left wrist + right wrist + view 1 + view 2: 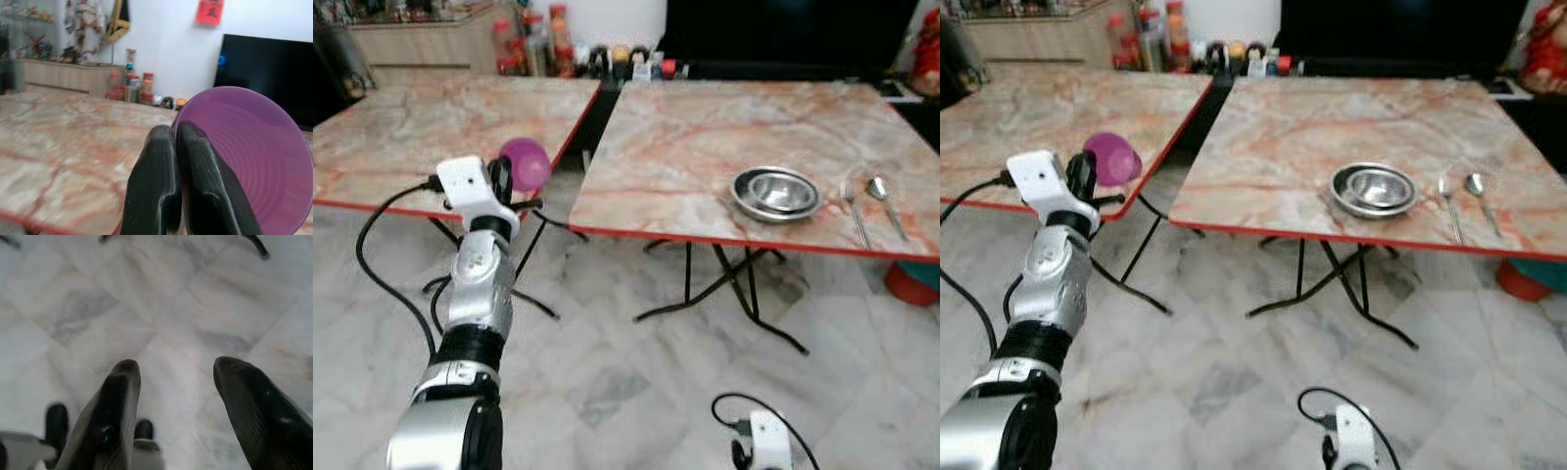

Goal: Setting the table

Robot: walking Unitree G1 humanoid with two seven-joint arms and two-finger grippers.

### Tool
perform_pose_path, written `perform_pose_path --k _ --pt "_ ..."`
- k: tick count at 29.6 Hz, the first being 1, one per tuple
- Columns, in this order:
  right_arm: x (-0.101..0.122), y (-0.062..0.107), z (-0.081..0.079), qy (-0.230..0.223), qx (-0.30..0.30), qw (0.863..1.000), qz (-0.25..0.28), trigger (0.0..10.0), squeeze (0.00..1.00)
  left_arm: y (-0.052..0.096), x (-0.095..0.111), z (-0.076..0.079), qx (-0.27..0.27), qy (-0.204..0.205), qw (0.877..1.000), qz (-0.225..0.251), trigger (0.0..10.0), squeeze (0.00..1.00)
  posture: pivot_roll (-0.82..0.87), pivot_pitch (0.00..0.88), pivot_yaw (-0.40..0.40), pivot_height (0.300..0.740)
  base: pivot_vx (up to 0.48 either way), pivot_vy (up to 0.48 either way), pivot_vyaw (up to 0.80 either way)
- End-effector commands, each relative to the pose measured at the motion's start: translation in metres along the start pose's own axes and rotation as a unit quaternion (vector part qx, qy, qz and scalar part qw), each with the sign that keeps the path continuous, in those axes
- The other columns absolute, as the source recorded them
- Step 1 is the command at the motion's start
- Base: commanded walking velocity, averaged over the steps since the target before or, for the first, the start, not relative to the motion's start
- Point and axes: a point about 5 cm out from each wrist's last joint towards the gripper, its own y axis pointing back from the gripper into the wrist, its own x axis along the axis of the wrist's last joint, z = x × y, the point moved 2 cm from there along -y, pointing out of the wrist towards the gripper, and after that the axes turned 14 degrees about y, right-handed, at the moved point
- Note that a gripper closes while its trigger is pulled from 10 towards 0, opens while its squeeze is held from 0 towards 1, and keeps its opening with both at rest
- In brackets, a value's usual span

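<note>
My left gripper (pixel 172 142) is raised in front of me, shut on the rim of a purple plastic cup (pixel 526 163) that lies on its side in the grip, above the near corner of the left marble table (pixel 411 127). The cup's open mouth (pixel 254 161) faces the wrist camera. On the right marble table (pixel 705 137) rest a steel bowl (pixel 776 193), a fork (pixel 854 208) and a spoon (pixel 881 196), side by side near the front edge. My right gripper (pixel 173 377) hangs low over the floor, open and holding nothing.
A narrow gap separates the two tables, both on black folding legs (pixel 724 284). Jars and bottles (pixel 548 44) line the far wall beside a dark television (pixel 783 34). Marble floor tiles (pixel 636 392) stretch before me. An orange object (pixel 906 284) sits under the right table's edge.
</note>
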Motion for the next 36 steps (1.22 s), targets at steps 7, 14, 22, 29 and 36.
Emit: perform_pose_path --k 7,14,22,29,36 --pt "-0.0065 0.0011 0.0076 0.000 -0.010 1.000 -0.009 10.0 0.00 -0.0026 -0.0016 0.0141 -0.022 0.010 1.000 -0.004 10.0 0.00 -0.01 0.000 0.007 0.736 0.270 0.000 -0.21" --pt "-0.0066 0.0012 0.0081 0.002 -0.010 1.000 -0.008 10.0 0.00 -0.0028 -0.0026 0.0157 -0.026 0.011 1.000 -0.006 10.0 0.00 -0.01 0.000 0.003 0.736 0.272 0.000 0.00" --pt "-0.0050 0.0007 0.0092 0.003 -0.012 1.000 -0.007 10.0 0.00 -0.0032 -0.0033 0.0165 -0.029 0.011 0.999 -0.009 10.0 0.00 -0.01 0.000 0.003 0.736 0.271 0.000 0.00" --pt "-0.0061 0.0010 0.0087 0.006 -0.009 1.000 -0.008 10.0 0.00 -0.0030 -0.0044 0.0179 -0.031 0.012 0.999 -0.011 10.0 0.00 -0.01 0.000 0.004 0.736 0.271 0.000 0.00" --pt "-0.0062 0.0009 0.0099 0.010 -0.010 1.000 -0.009 10.0 0.00 -0.0034 -0.0051 0.0196 -0.036 0.011 0.999 -0.013 10.0 0.00 -0.01 0.000 0.005 0.736 0.270 0.000 0.00"
